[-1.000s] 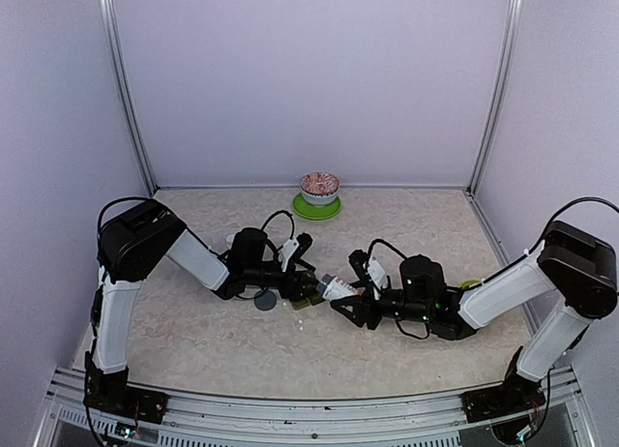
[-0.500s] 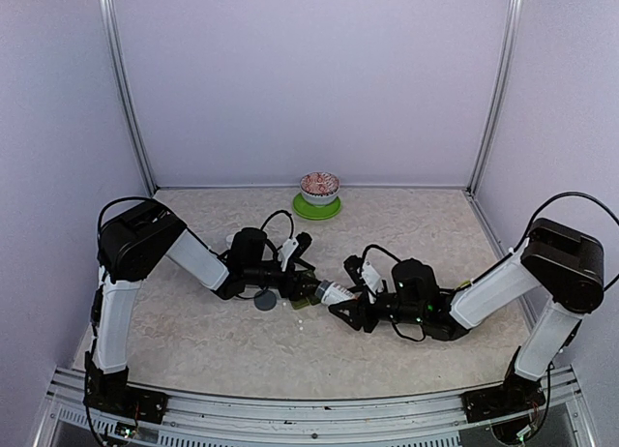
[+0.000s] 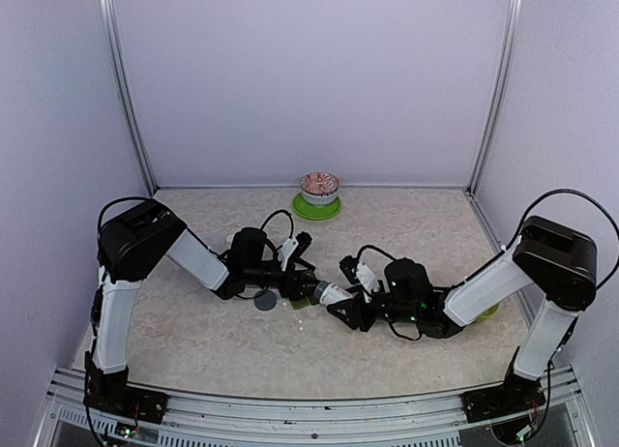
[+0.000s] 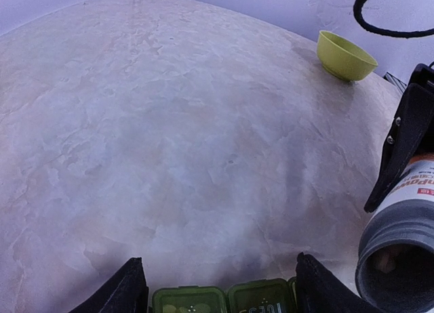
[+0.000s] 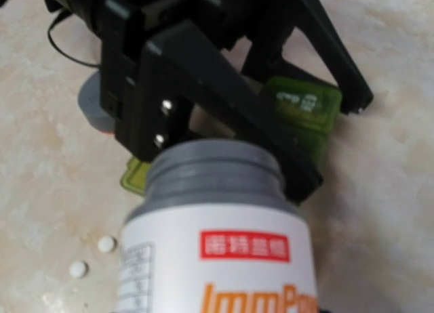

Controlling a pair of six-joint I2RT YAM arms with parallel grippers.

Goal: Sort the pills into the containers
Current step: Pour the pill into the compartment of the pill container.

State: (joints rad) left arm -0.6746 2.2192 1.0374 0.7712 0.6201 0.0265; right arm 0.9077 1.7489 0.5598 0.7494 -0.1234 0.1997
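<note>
Pouring wants a slow tilt: the right gripper (image 3: 340, 299) grips the bottle (image 5: 217, 211), its mouth just beside the containers (image 5: 302, 104), which the left gripper (image 4: 220, 289) clamps, so centre it over one compartment first. Two pills (image 5: 106, 244) lie loose on the marbled table (image 4: 169, 123), with lilac walls (image 3: 309, 79) around.

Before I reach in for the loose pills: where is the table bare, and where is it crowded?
Bare: back left, between the left arm and the patterned bowl; back right, between that bowl and the right arm; the near strip. Crowded: the centre, where left gripper, right gripper, bottle, containers, cap and loose pills meet.
</note>
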